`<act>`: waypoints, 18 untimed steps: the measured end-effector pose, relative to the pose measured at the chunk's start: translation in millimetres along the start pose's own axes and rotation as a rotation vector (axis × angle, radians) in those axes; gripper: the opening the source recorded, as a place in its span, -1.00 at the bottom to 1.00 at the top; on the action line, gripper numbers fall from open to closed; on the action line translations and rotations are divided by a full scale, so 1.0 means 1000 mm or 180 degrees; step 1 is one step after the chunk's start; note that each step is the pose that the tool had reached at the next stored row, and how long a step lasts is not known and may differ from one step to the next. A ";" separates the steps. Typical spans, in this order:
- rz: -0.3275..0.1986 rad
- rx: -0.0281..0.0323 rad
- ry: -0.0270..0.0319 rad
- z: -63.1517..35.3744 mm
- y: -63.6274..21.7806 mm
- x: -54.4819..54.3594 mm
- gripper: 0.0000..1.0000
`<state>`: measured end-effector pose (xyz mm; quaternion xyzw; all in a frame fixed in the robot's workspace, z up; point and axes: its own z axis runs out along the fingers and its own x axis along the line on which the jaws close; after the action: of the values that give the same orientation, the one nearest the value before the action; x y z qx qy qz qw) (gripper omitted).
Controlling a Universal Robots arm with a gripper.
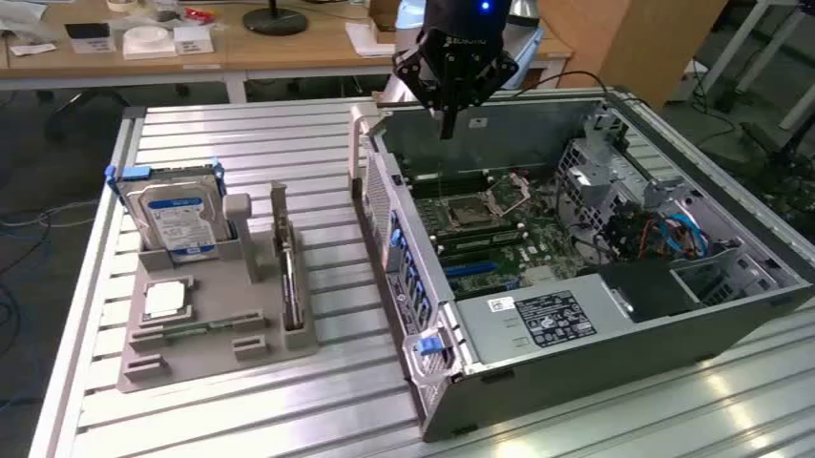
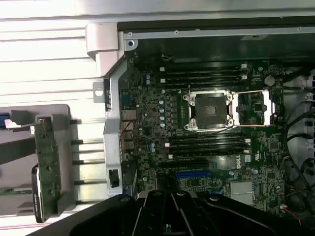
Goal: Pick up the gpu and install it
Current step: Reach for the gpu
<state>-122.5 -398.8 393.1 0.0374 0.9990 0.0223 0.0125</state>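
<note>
The gpu (image 1: pixel 290 279) stands on edge in a slot of the grey holder (image 1: pixel 217 358) on the table, at the exterior view's left. It is a thin dark card with a metal end; in the wrist view the gpu (image 2: pixel 47 167) shows its green edge. My gripper (image 1: pixel 446 129) hangs over the motherboard in the open computer case (image 1: pixel 612 334), well apart from the gpu. Its fingers are shut together with nothing between them. The gripper (image 2: pixel 173 199) looks down on the motherboard (image 2: pixel 147 118).
A silver hard drive (image 1: pixel 178 215) with a blue-white label and a small square chip (image 1: pixel 166 299) also sit in the holder. Inside the case are an empty processor socket (image 2: pixel 210 110), memory slots and a blue card slot (image 2: pixel 193 174). A desk with clutter stands behind.
</note>
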 end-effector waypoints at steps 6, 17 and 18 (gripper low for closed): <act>0.0000 0.0000 0.0001 -0.0001 -0.0002 0.003 -0.79; -0.0001 0.0000 0.0000 -0.0005 -0.0019 0.024 -0.79; -0.0001 0.0000 0.0000 -0.0005 -0.0021 0.026 -0.79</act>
<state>-148.6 -399.0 393.0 0.0373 0.9990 0.0223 0.0125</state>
